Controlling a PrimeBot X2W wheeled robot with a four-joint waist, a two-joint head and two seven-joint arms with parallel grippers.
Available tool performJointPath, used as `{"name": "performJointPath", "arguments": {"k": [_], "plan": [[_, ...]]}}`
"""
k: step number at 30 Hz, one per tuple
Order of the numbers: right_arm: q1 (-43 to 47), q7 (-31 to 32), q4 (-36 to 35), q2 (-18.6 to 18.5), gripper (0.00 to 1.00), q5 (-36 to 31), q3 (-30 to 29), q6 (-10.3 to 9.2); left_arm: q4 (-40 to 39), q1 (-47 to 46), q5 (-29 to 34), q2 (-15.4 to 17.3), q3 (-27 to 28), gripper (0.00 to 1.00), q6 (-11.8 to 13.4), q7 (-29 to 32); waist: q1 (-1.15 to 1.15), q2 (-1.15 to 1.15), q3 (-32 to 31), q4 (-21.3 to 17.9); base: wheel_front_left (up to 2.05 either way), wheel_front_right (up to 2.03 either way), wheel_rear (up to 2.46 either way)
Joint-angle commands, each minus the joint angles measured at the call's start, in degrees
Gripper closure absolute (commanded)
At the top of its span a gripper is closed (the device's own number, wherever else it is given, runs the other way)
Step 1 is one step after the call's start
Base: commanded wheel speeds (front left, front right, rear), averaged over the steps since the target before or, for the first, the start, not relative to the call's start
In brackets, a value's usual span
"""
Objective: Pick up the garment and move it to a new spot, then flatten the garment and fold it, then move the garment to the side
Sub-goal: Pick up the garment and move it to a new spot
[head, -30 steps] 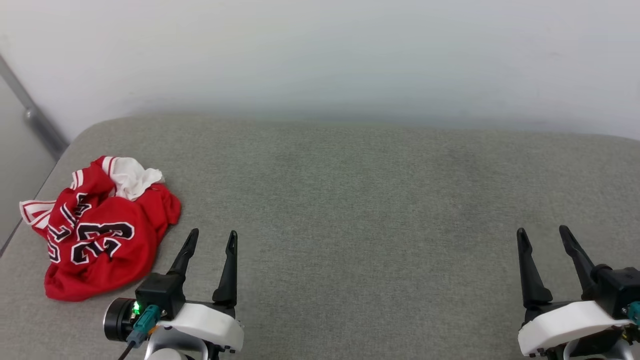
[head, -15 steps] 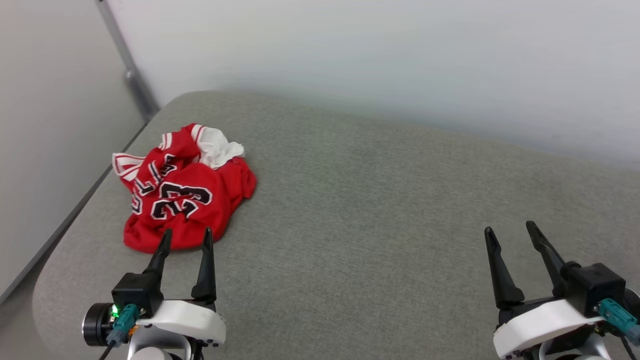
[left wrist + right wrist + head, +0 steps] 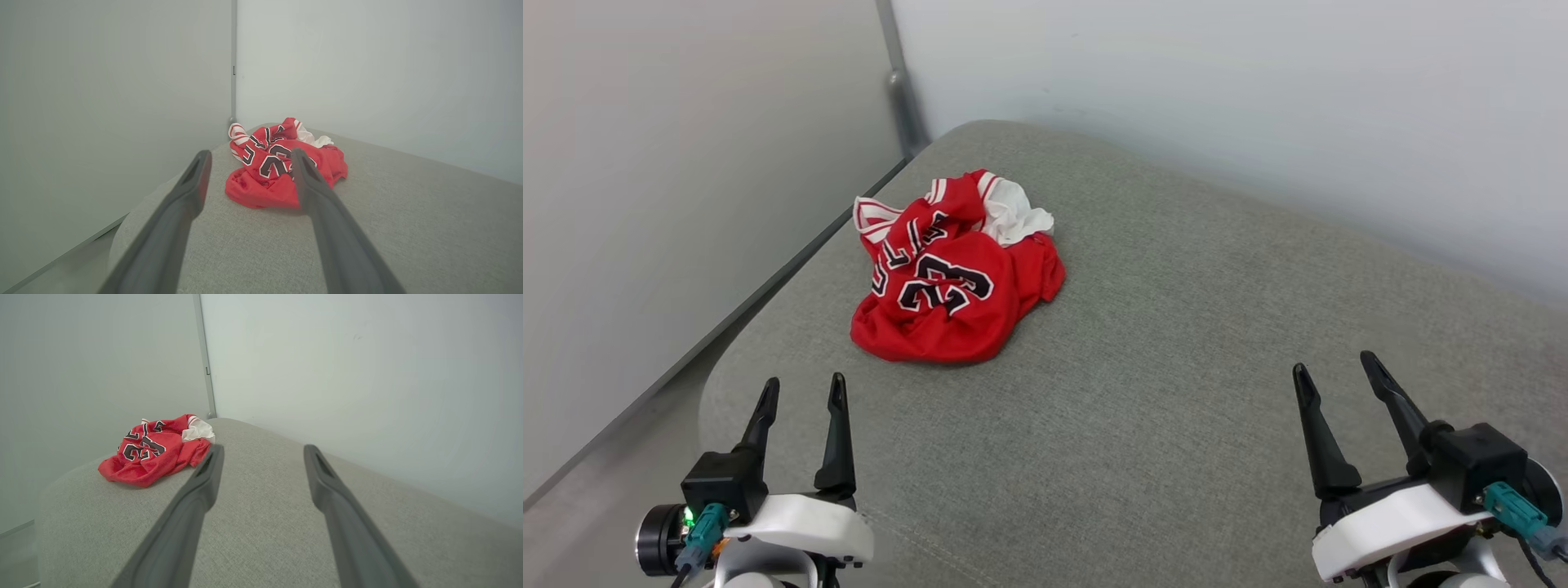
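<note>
At the far left, a pale side panel and a grey corner post, no part of the task. Low at the left, the left gripper: fingers spread wide with nothing between them, poised over the near left corner of the grey upholstered cushion, short of the cloth and not touching it. Just beyond and a little to the right, the garment, a red basketball jersey. Lies in a crumpled heap on the cushion's far left part, near the corner post, with the black number 23 and some lettering facing up, a white sleeve bunched at the far side and striped trim poking out toward the panel. Seen along the left gripper's fingers, sits straight ahead, partly framed between them. Across bare grey fabric to the right, well apart from the jersey, the right gripper: likewise spread wide and empty, above the cushion's near right part. Judging from this, no step finished: not picked up, not carried to a new spot, not flattened, not folded, not set aside. Looks like the very start, an approach to the first grasp, probably by the nearer left gripper, with the whole sequence left to do.
</note>
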Motion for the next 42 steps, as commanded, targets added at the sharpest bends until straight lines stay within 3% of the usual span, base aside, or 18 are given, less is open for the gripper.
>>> {"name": "performJointPath", "arguments": {"k": [1,15,20,26,34,42], "plan": [[-1.06,0.16,-0.18,0.06,0.00,0.15,0.44,-0.02,-0.57,0.66,-0.07,-0.04,0.20,0.00,-0.03,-0.15,0.00,0.00,0.24,1.01,0.00,0.00,0.00],[-1.39,0.35,0.21,0.06,0.00,-0.30,0.40,-0.03,0.53,-1.91,-0.16,0.10,0.54,0.00,-0.41,-0.15,0.00,0.00,1.07,1.05,0.00,0.00,0.00],[-2.62,1.28,-1.28,0.05,0.00,-1.26,-0.08,-0.03,2.49,-7.48,-1.21,1.11,0.01,0.00,-1.09,-0.15,0.00,0.00,3.94,-1.29,0.00,0.00,0.00],[-5.24,2.90,-3.80,0.04,0.00,-3.58,-0.05,-0.03,7.01,-19.05,-3.79,4.64,-0.14,0.00,-1.67,0.82,0.00,0.00,9.97,-5.67,0.00,0.00,0.00],[-9.15,3.66,-5.72,0.03,0.00,-5.70,0.44,-0.03,12.22,-33.89,-9.19,9.30,1.20,0.00,-1.82,9.20,0.00,0.00,18.44,-11.13,0.00,0.00,0.00],[-13.00,2.61,-5.85,-0.02,0.00,-5.63,1.13,-0.03,20.26,-45.38,-16.72,18.30,-1.55,0.00,-1.94,27.32,0.00,0.00,26.55,-16.64,0.00,0.00,0.00]]}}
